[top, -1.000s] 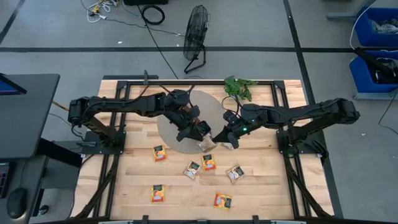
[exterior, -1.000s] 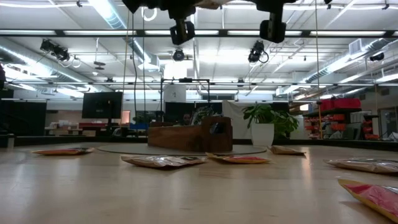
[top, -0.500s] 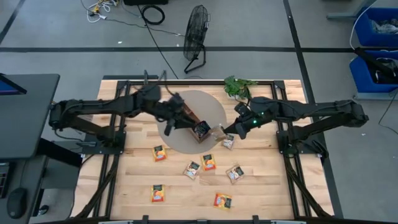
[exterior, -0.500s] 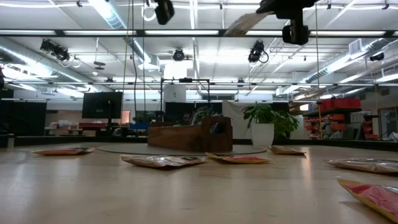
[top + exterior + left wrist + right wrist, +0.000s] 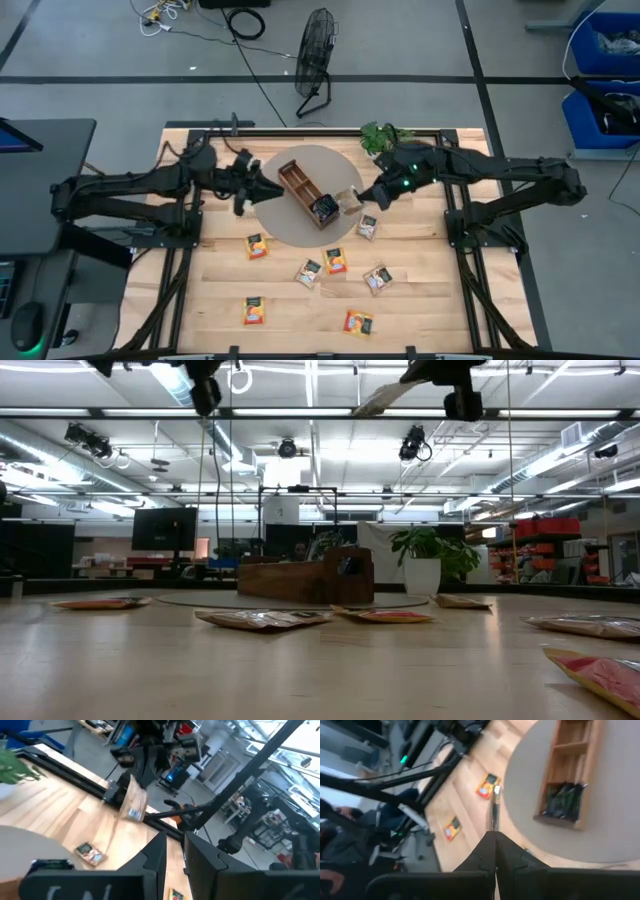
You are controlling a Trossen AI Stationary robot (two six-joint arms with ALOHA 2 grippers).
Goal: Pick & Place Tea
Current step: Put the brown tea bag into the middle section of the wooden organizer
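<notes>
While left arm (image 5: 150, 185) moves aside, right fingers (image 5: 366, 198) pinch beige sachet (image 5: 350, 197) aloft

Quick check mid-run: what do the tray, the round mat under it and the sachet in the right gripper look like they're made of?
Tray: brown wood, matte, with thin dividers and visible grain. Round mat: flat grey sheet, dull and even; probably plastic or felt, I can't tell which. Sachet held by the shut right gripper: pale beige, paper-like, hanging flat with a small printed label; any lining is not visible.
</notes>
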